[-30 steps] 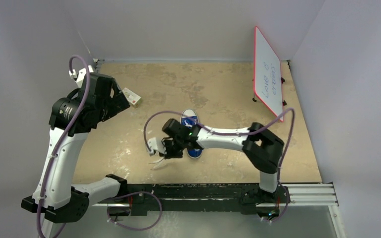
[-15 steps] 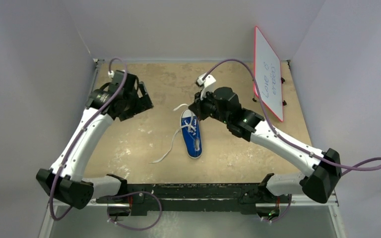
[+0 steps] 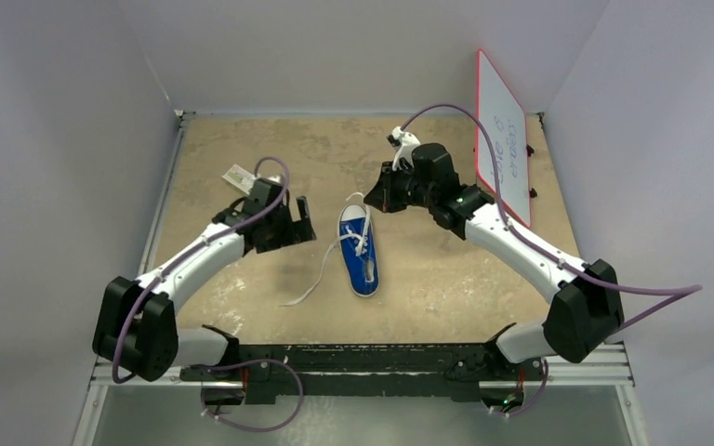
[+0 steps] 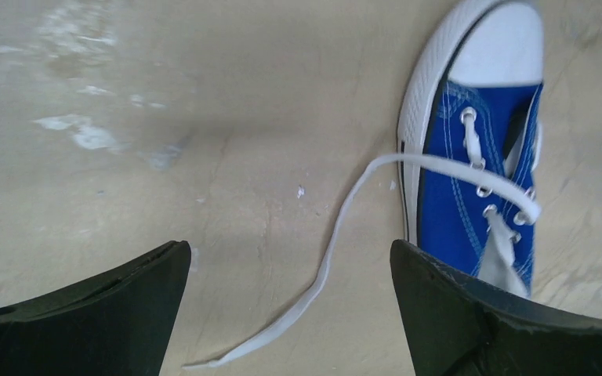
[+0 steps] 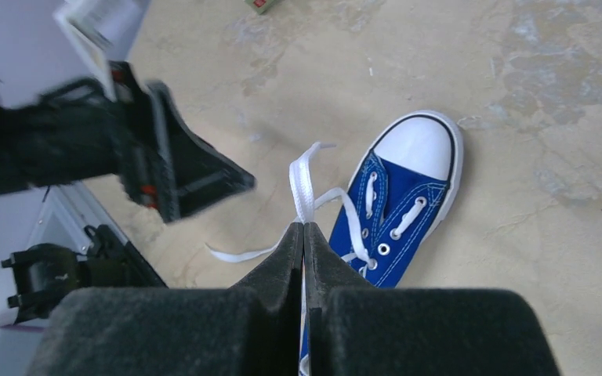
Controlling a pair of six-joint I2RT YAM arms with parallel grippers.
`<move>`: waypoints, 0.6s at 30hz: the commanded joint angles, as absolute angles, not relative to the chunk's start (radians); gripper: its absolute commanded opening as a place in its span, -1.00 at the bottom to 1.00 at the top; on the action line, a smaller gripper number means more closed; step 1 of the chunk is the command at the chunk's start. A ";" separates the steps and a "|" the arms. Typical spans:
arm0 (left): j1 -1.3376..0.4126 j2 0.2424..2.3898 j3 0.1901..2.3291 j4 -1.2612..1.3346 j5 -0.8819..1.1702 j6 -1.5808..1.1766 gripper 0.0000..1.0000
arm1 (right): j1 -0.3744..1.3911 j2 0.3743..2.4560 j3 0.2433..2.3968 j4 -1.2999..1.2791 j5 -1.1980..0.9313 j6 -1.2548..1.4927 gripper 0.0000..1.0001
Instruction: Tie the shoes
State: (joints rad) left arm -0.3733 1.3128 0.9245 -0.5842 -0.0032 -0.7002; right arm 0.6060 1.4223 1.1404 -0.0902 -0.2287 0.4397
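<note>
The blue shoe (image 3: 361, 255) lies mid-table with its white toe cap pointing away from the arm bases. One white lace (image 3: 314, 282) trails from it to the front left. My right gripper (image 3: 375, 199) hovers just behind the toe. In the right wrist view, that gripper (image 5: 304, 227) is shut on the other lace (image 5: 306, 176), which loops up out of its tips above the shoe (image 5: 404, 204). My left gripper (image 3: 305, 223) is open just left of the shoe. In the left wrist view, the trailing lace (image 4: 325, 270) lies on the table between the left gripper's (image 4: 290, 270) spread fingers, with the shoe (image 4: 470, 180) to the right.
A small white-and-red box (image 3: 240, 175) sits behind the left arm. A red-framed whiteboard (image 3: 502, 135) leans at the back right. Grey walls close off the table on three sides.
The right arm has swung from the shoe's front left to behind its toe, holding a lace. The left arm has come down and moved right, close to the shoe.
</note>
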 commanded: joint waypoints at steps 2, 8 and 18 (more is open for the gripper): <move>-0.481 1.269 0.755 -0.127 0.031 -0.443 0.98 | 0.559 1.390 1.201 -0.113 -0.337 0.445 -1.00; -0.518 1.409 0.745 0.025 0.145 -0.274 0.74 | 0.531 1.368 1.203 -0.138 -0.358 0.432 -1.00; -0.529 1.612 0.780 0.069 0.114 -0.166 0.31 | 0.514 1.317 1.187 -0.127 -0.351 0.423 -1.00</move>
State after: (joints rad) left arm -0.5243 1.5631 0.7380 -0.0002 0.1158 -0.2485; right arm 0.5217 1.3560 1.1576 -0.1383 -0.3332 0.4370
